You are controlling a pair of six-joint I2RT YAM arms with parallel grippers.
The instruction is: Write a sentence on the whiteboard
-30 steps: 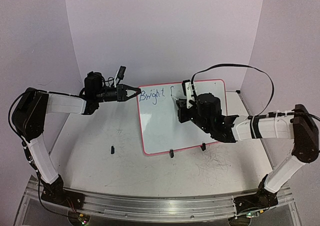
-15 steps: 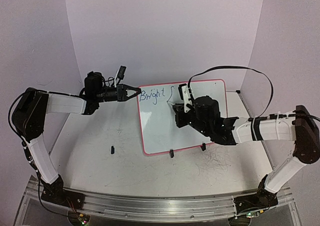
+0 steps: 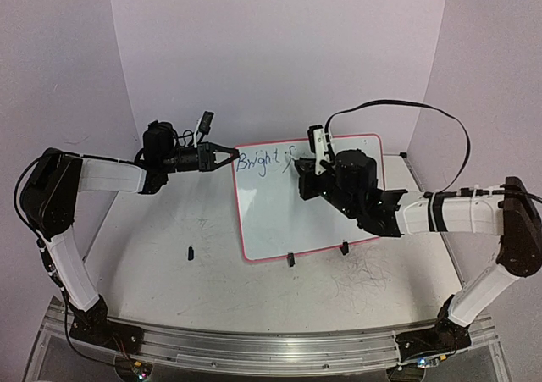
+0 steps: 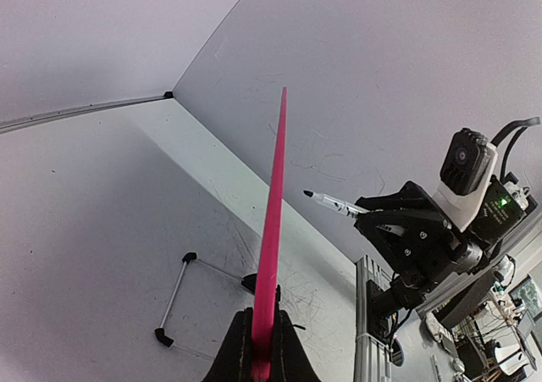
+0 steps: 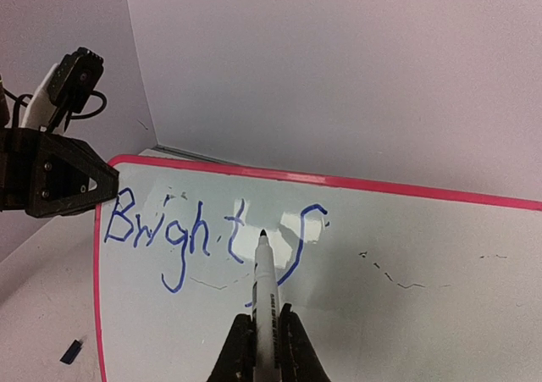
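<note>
Centre of the top view, the board (image 3: 284,217) sits propped on its two black feet (image 3: 290,260) on the table (image 3: 161,263). The left gripper (image 3: 229,156) has it by the upper-left corner, fingers pressed together on the red rim (image 4: 273,229). Smart spot: by the look of it, the clamp braces the board against the push of the pen and sits clear of the writing area. From the left wrist the board shows edge-on, a thin pink blade rising from the clamped fingers at the bottom of the frame.

Over to the right gripper (image 5: 264,331), which is pinching the marker (image 5: 268,280). The barrel runs straight up from the bottom of its wrist view, tip leading. Held in line with the fingers like that, the nib lands right in the camera's eye.

The sentence (image 5: 182,234) runs along the board's top edge: "Bright" in blue, then a tall looping f to its right. The nib hovers between the t and the f. The left wrist view shows a gap between nib and board, so it looks lifted, not writing. It is probably between strokes, perhaps lining up a crossbar, though that is a guess. With one word and a letter down and blank board to the right, the task looks to be in its early part. The next touchdown wants a light hand, since a hard press could rock the board on its feet despite the clamp.
</note>
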